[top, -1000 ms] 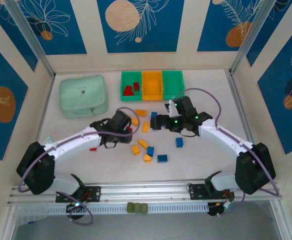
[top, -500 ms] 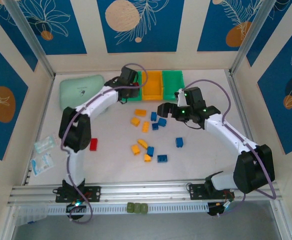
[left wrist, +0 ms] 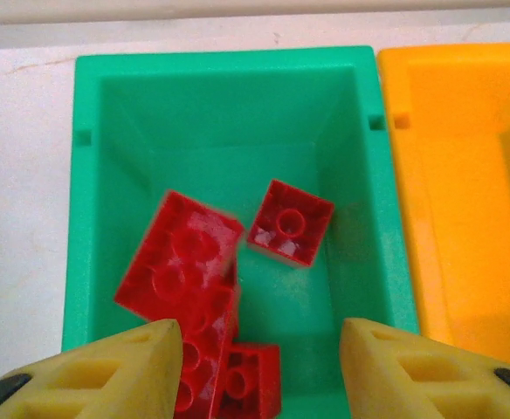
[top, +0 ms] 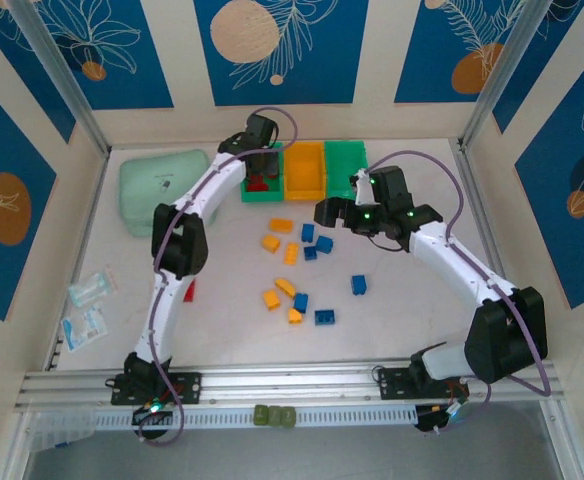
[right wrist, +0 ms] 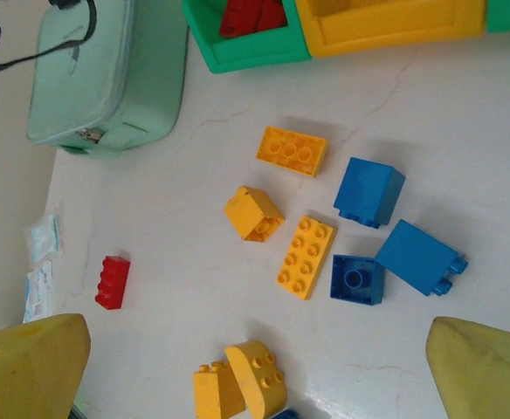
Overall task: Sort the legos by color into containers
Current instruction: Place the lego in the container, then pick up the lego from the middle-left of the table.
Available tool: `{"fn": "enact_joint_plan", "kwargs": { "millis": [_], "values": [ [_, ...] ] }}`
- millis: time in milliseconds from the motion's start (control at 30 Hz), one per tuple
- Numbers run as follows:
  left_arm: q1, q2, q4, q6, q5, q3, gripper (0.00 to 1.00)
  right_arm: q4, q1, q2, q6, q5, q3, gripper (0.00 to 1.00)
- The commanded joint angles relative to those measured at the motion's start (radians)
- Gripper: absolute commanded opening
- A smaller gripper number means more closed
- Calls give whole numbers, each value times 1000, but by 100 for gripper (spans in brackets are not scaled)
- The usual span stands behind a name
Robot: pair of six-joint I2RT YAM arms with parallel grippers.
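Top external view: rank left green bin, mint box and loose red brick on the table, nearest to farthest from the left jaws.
1. left green bin, directly under the jaws of the left gripper.
2. mint box, off to the left.
3. loose red brick, lower left in the view.

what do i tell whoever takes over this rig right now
Left gripper: open, empty, over the left green bin.
Right gripper: open, empty, above the table.
Done: several red bricks lie in that bin.
Left: one red brick, the yellow-orange bricks and the blue bricks lie loose on the table. The orange bin and the right green bin have none yet.
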Motion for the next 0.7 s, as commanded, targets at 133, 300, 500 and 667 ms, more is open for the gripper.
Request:
{"fn": "enact_joint_plan", "kwargs": {
  "millis": [133,300,500,667],
  "values": [
    [1,-403,58,-19,148,-440,53,-76,63,26,-61,-22,53,99],
    [-5,-690,158,-63,152,-873,57,-74,121,28,-62,-35,16,99],
    [-10,-954,59,-134,77,-1193,61,-46,211,38,-45,-22,-41,99],
    [-14,-1099,-38,-222,6,-1397,62,20,271,42,7,-12,-99,99]
  ]
}}
